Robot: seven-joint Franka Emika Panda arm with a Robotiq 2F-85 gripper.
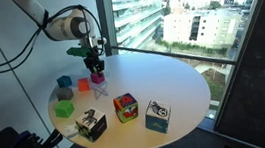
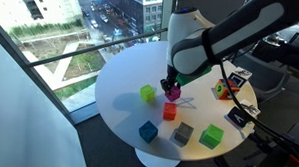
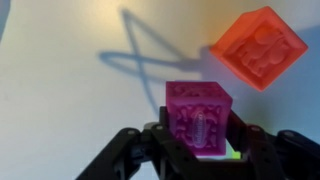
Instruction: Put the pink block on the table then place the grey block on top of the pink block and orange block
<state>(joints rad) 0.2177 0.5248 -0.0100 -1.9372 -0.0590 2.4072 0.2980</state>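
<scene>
My gripper is shut on the pink block, with one finger on each side of it. In both exterior views the gripper holds the pink block low over the round white table; I cannot tell whether the block touches it. The orange block sits on the table just beside the pink one. The grey block sits apart near the table's edge.
A small blue cube and a green cube flank the grey block. A lime cube lies near the gripper. Three larger patterned cubes stand along one edge. A window wall is behind the table.
</scene>
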